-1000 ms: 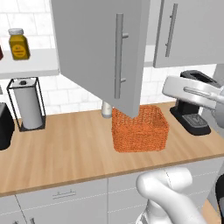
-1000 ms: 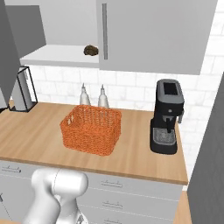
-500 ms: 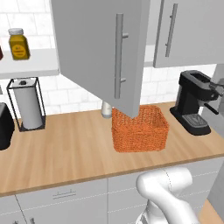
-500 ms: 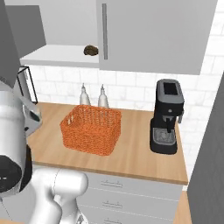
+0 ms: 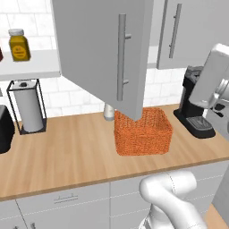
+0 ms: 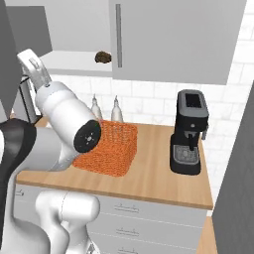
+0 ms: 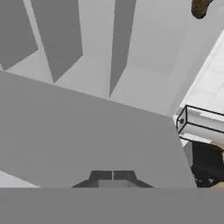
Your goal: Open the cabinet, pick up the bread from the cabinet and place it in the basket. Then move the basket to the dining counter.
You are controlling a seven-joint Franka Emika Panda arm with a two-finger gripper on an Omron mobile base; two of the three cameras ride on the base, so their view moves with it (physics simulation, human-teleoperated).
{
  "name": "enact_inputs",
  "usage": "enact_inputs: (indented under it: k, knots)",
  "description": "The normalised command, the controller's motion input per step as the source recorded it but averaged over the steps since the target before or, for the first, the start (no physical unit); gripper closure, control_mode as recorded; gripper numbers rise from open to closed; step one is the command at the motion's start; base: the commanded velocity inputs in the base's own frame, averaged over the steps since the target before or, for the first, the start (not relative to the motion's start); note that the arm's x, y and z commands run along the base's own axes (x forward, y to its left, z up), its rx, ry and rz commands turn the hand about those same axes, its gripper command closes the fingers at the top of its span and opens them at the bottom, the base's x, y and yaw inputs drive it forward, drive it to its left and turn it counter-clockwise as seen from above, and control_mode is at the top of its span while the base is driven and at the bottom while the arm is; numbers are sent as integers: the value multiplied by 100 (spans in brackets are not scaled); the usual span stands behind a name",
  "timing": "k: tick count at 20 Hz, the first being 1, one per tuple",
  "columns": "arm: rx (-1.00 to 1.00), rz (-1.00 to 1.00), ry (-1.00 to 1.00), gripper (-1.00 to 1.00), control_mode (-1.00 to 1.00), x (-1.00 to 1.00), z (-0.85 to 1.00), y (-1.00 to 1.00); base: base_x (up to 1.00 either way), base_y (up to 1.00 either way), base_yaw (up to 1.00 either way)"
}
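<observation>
The cabinet's wide grey door [image 5: 100,53] stands swung open toward me, its silver bar handle [image 5: 121,58] facing out. On the shelf inside lies the small brown bread [image 6: 103,57], which sits at the top right of the hand view as bread [image 7: 200,8]. The orange woven basket [image 5: 143,132] rests on the wood worktop below, partly behind my arm as basket [image 6: 114,149]. My gripper [image 7: 113,176] is shut and empty, close to a flat grey door face, well apart from the bread. The dining counter is out of view.
A black coffee machine [image 5: 197,112] stands right of the basket, also coffee machine [image 6: 188,131]. Two bottles [image 6: 116,109] stand behind the basket. A paper towel holder [image 5: 27,105] and a yellow jar [image 5: 19,44] are at the left. The narrower door [image 5: 174,31] is closed.
My arm has swung and risen, now large at the left of the right base view and at the right edge of the left one. Door, basket and bread have not moved.
</observation>
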Motion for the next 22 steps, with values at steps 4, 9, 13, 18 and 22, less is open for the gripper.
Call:
enact_inputs:
  k: [4,9,13,18,22]
  knots:
    - [3,14,11,100,-100,34,0,42,0,0,0]
    - [1,13,15,100,-100,34,0,52,0,0,0]
    - [7,28,22,100,-100,25,-2,62,0,0,0]
    - [11,38,26,100,-100,15,0,87,0,0,0]
    - [6,37,27,100,-100,-3,0,100,0,0,0]
